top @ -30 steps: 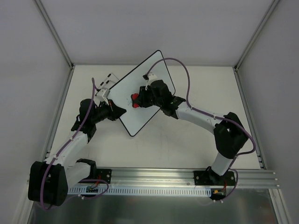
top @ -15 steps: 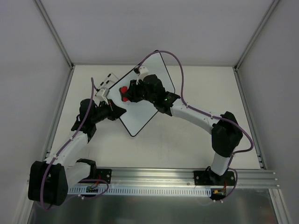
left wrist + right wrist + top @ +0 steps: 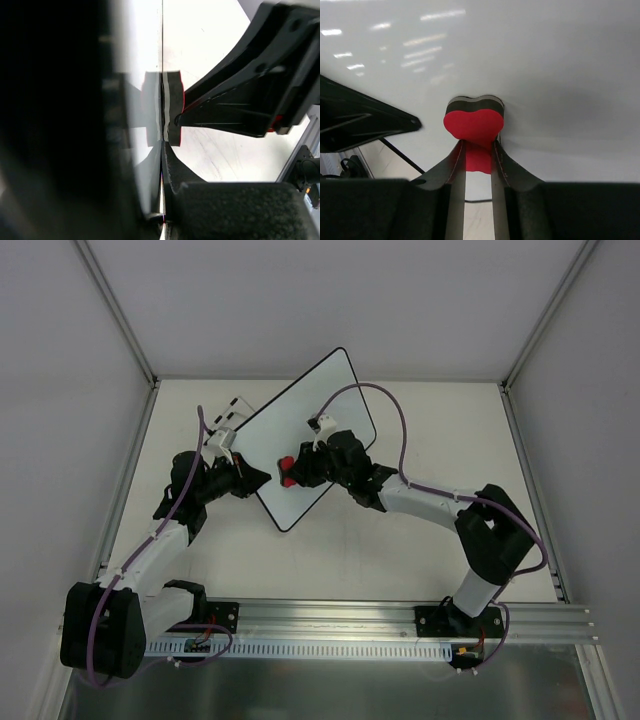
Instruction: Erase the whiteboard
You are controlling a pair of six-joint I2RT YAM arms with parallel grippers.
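Top cam: R gripper [image 3: 297, 469], clenched on the red heart-shaped eraser [image 3: 287, 468], has swept up twd the far-left edge of the whiteboard [image 3: 325, 400] and is now back down by its near corner, so one wipe stroke out and back. The board hasn't shifted, sits skewed mid-table, L gripper [image 3: 257, 478] still pinching its left rim. L wrist: board seen edge-on btwn the clamped jaws, eraser pressed vs its face; R wrist: eraser flat on glossy white, no ink visible around it, so I reckon erasing is near done.
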